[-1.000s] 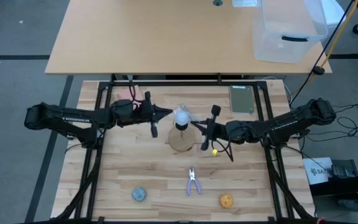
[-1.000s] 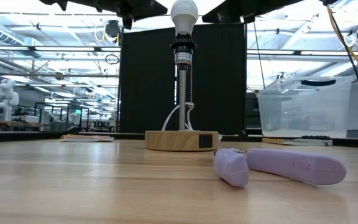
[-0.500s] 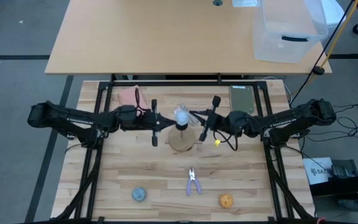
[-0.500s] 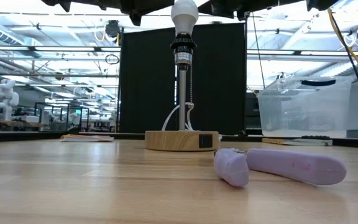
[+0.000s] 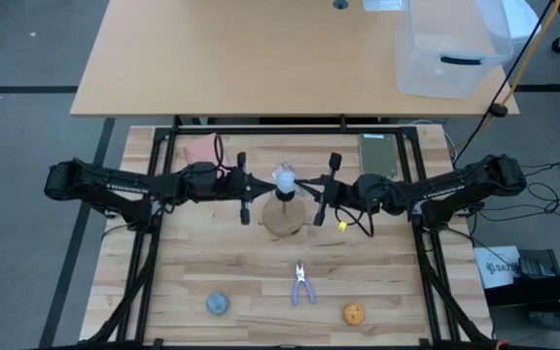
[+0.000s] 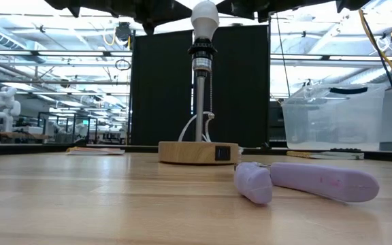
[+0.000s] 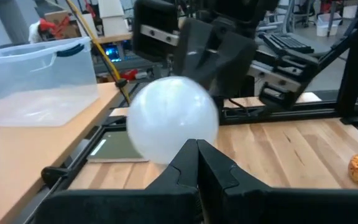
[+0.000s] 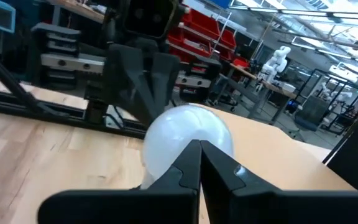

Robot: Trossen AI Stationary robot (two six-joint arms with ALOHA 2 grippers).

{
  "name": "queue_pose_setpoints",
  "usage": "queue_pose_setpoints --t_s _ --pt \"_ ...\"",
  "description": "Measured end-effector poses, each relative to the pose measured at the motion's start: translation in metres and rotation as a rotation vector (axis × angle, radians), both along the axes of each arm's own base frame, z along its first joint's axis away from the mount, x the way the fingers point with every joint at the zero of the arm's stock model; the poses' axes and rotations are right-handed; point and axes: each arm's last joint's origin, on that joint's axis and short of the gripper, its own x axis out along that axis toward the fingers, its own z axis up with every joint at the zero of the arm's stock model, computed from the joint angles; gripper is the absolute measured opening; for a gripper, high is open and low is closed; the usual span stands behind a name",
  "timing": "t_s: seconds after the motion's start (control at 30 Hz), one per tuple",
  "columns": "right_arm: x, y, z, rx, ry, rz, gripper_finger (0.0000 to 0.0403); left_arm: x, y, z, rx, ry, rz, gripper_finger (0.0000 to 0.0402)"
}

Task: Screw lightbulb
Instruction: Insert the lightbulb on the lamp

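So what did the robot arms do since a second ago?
Both arms shifted slightly beside the lightbulb. The left gripper and right gripper now point at it from either side, fingers shut, holding nothing. The bulb stayed on its lamp; the purple pliers and both balls didn't move.

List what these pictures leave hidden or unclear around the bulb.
- Contact: both wrist views show the left gripper and right gripper shut in front of the bulb; touching or apart cannot be told.
- Low view: the picture's top edge cuts both arms off.
- High view: the socket sits under the bulb, too small to judge.
- How far the bulb is screwed in: unclear.
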Motion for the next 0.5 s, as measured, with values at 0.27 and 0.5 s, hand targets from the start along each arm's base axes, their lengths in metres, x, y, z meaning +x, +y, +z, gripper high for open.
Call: queue_pose_setpoints --t_s 0.27,0.5 --pt "0.0 0.008 -0.003 -0.017 0.033 0.039 0.0 -0.001 0.011 -0.001 -0.025 0.011 0.049 0.0" --pt "-0.001 0.012 -0.008 -0.014 0.078 0.047 0.0 -0.002 0.017 -0.006 -0.042 0.056 0.126 0.0"
